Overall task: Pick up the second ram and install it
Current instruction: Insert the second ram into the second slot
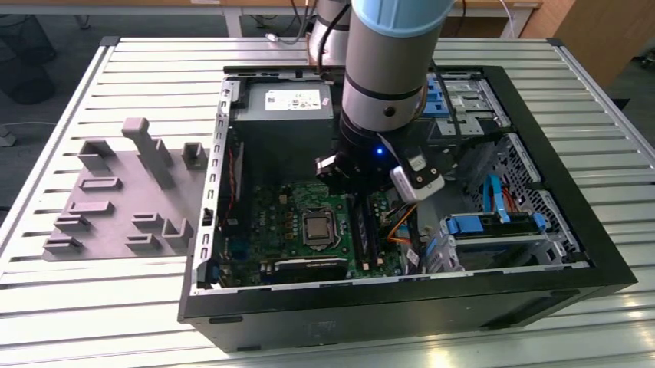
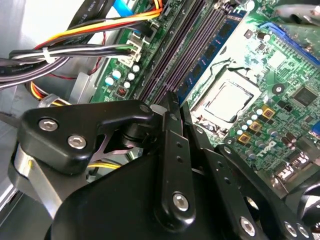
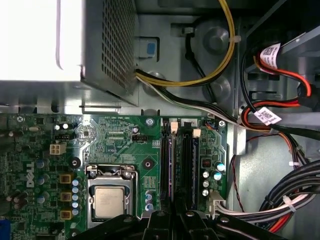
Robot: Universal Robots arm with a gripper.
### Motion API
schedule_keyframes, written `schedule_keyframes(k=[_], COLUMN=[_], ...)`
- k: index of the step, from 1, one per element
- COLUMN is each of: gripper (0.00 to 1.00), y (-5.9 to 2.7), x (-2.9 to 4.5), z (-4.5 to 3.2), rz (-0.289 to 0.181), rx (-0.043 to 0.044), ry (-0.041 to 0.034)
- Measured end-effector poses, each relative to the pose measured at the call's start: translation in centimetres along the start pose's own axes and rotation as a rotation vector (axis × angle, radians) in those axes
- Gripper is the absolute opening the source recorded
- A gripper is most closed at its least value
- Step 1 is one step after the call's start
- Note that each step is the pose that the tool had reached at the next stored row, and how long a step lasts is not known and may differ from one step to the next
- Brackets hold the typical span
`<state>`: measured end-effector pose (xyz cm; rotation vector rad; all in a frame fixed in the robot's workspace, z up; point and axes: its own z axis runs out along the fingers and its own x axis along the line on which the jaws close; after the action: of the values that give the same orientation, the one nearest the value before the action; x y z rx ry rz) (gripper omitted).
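Note:
The second ram (image 2: 216,46) is a thin blue stick with dark chips, standing in the motherboard slot nearest the CPU socket (image 2: 231,101). Seen from above, the second ram (image 3: 170,165) is a narrow bluish edge. My gripper (image 2: 174,102) is shut on it, its black fingers meeting over the stick's top edge, with the rest of the stick in plain view beyond them. In the first wrist view my gripper (image 3: 175,216) sits over the same slot. In the exterior view my gripper (image 1: 353,193) hangs inside the open case, above the motherboard (image 1: 297,230).
A grey fixture plate (image 1: 123,199) lies outside the case on the exterior view's left. A power supply box (image 3: 70,45) sits beyond the slots. Cable bundles (image 3: 280,205) crowd the side away from the CPU. Blue drive brackets (image 1: 492,226) stand on the exterior view's right.

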<state>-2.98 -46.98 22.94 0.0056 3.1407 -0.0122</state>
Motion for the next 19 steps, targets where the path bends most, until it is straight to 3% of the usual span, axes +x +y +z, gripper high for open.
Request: schedule_keyframes(k=[7, 19], gripper=[0.14, 0.14], y=[-0.08, -0.08], x=[0.00, -0.01], z=[0.98, 1.02], rz=[0.000, 0.000], rx=[0.0002, 0.0002], ry=[0.0001, 0.0001])
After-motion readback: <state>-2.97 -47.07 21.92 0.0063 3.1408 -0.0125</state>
